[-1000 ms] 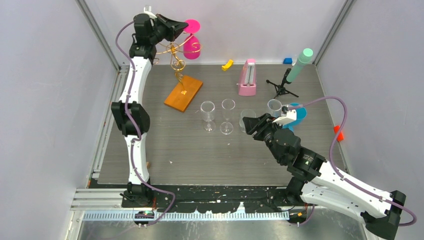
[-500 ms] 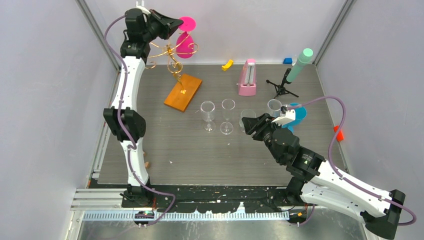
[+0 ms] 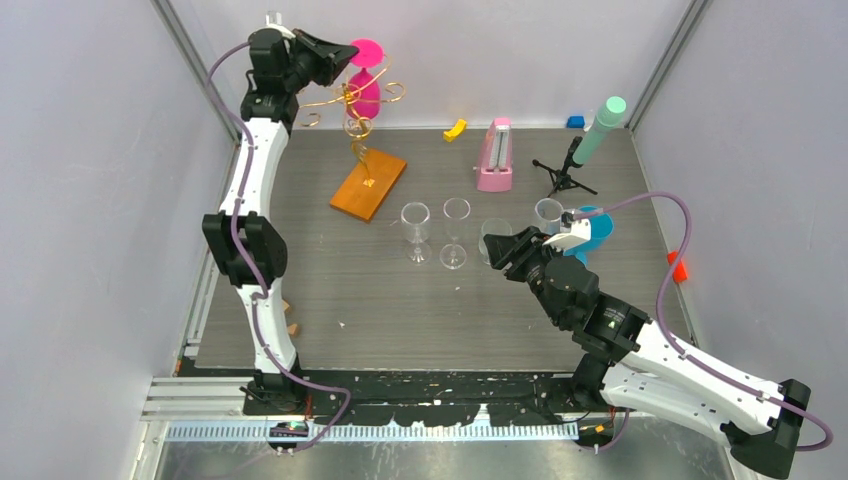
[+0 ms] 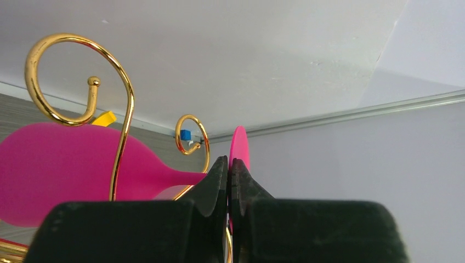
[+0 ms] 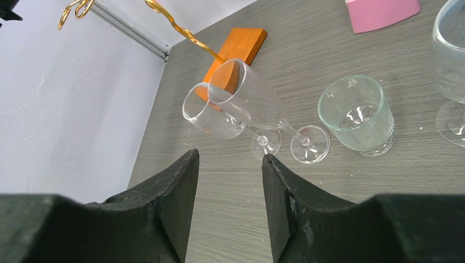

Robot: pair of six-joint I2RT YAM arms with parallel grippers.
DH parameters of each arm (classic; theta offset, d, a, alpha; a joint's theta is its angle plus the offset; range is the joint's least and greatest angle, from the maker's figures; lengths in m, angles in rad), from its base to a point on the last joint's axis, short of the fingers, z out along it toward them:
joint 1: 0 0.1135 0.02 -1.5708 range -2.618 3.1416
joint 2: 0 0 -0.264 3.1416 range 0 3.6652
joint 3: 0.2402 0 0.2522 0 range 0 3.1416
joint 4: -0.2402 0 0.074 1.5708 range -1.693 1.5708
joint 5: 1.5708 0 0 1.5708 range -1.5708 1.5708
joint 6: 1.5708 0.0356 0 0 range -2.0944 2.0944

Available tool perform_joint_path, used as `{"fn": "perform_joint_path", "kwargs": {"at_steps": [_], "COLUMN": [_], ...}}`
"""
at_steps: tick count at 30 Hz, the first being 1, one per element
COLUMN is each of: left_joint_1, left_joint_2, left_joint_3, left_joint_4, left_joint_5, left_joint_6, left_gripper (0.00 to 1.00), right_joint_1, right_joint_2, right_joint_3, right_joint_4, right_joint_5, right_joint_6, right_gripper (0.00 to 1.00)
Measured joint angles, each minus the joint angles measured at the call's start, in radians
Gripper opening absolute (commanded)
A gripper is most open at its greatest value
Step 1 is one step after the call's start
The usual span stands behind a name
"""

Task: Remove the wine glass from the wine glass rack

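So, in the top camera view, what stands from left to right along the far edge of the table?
Orange-based gold wire wine glass rack, pink wine glass at its top → small yellow curved piece → pink upright box → mint-green cylinder on a black tripod.

Even, diffuse overhead light fills all three views, leaving only faint soft shadows on the grey counter and no harsh glare. In the left wrist view, the left end effector and the pink wine glass are slightly soft near the lens, and the wine glass rack carries bright glints. In the right wrist view, wide-angle stretch bends the edges around the dark right end effector, and small highlights speckle the tumbler.
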Motion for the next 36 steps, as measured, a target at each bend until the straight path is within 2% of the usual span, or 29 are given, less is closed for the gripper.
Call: {"fn": "perform_joint_path", "kwargs": {"at_steps": [18, 29, 33, 36], "left_joint_1": [0.012, 0.012, 0.010, 0.006], "left_joint_2": [-0.013, 0.048, 0.059, 0.059], "left_joint_3": [-0.157, -0.162, -0.159, -0.159], "left_joint_4": [0.349, 0.620, 0.701, 0.772], "left_joint_5": [-0.076, -0.073, -0.048, -0.027], "left_joint_6": [-0.055, -0.104, -0.109, -0.124], "left_gripper": [0.00, 0.00, 0.00, 0.00], "right_joint_1": [0.000, 0.000, 0.000, 0.000], "right_joint_2": [-0.016, -0.033, -0.033, -0.033], "right_joint_3": [0.000, 0.000, 0.000, 0.000], "right_joint_4": [0.000, 0.000, 0.000, 0.000], "right_joint_5": [0.003, 0.010, -0.003, -0.022], "right_joint_6": [-0.002, -0.011, -0.027, -0.035], "right_gripper": [0.51, 0.52, 0.55, 0.62]}}
